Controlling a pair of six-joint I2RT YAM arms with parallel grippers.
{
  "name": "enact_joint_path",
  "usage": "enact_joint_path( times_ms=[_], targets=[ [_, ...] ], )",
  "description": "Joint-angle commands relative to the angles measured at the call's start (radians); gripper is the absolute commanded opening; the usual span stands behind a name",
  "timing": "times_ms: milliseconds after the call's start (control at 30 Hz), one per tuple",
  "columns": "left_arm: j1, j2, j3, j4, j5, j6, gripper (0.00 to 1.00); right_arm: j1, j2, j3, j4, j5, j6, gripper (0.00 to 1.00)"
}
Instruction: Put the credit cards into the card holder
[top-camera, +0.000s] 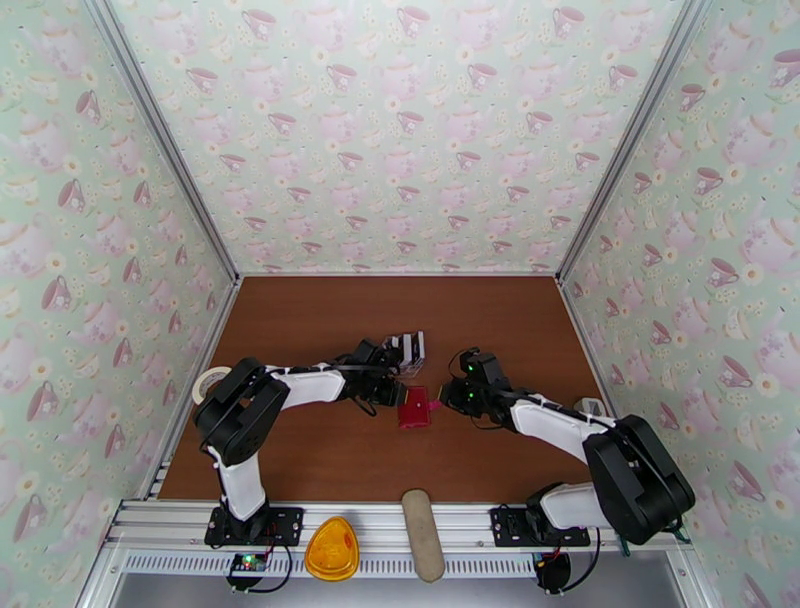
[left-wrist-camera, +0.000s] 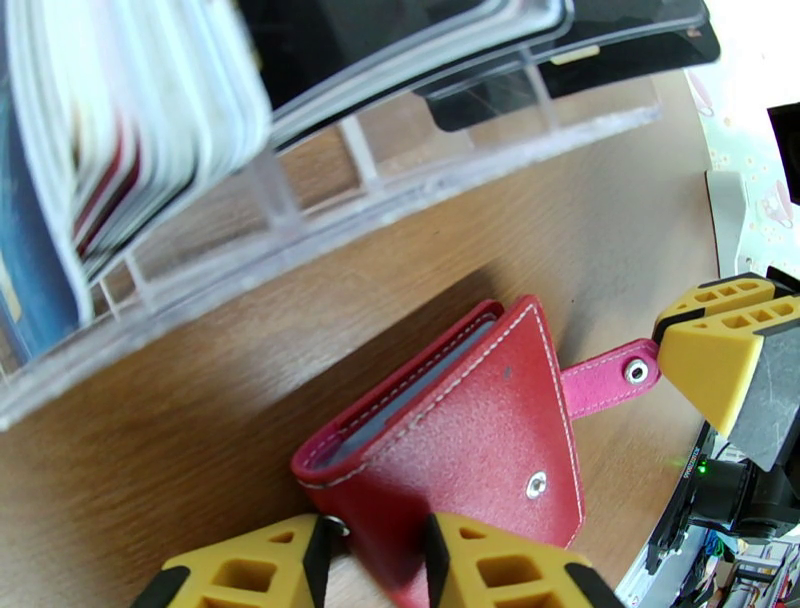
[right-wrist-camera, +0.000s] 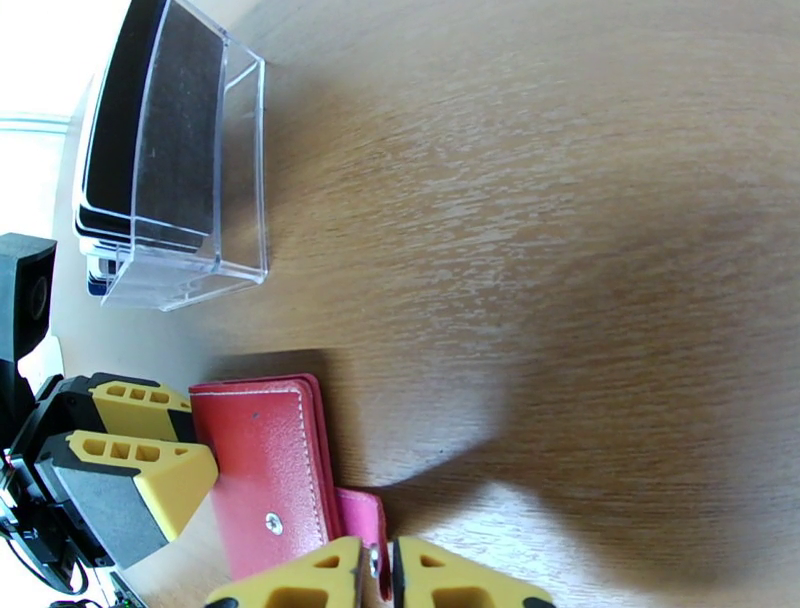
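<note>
At the far left edge of the brown wooden table we see a white roll of tape. On the metal rail at the near edge lie a rounded orange plastic piece and, right of it, a beige oblong pad.

Nearer the middle, the left gripper has its yellow fingers closed in on the left edge of the small red leather-like folding card holder, which fills the gap between them.

Just beyond stands a clear plastic box with dividers. It holds the credit cards, thin dark blue-black and white rectangles packed on edge in a stack. In the left wrist view we also make out red and blue edges among them, but any print is too blurred for us to read.

The card holder rests on the table just in front of the box and apart from it. It gapes slightly, showing pale grey pockets inside. Its pink snap tab sticks out to the right, unfastened, and a metal stud shows on the red face.

The right gripper has its jaws almost together, pinching that tab.
</note>
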Motion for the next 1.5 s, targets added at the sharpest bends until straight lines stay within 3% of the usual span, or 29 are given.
enact_joint_path(
  times_ms=[0,933,1167,1467],
  targets=[
    [-0.008,0.059,-0.009,-0.067,-0.037,0.013,0.34,-0.003,0.011,-0.012,0.018,-0.02,0.009,0.17],
    [-0.008,0.062,-0.006,-0.07,-0.033,0.013,0.34,-0.004,-0.032,-0.018,-0.013,-0.031,0.008,0.13],
    [-0.008,0.063,-0.006,-0.068,-0.027,0.011,0.34,-0.003,-0.05,-0.012,-0.024,-0.041,0.01,0.03],
    [-0.007,0.064,-0.006,-0.063,-0.005,0.008,0.34,-0.003,-0.039,-0.006,0.002,-0.075,0.017,0.0]
  ],
)
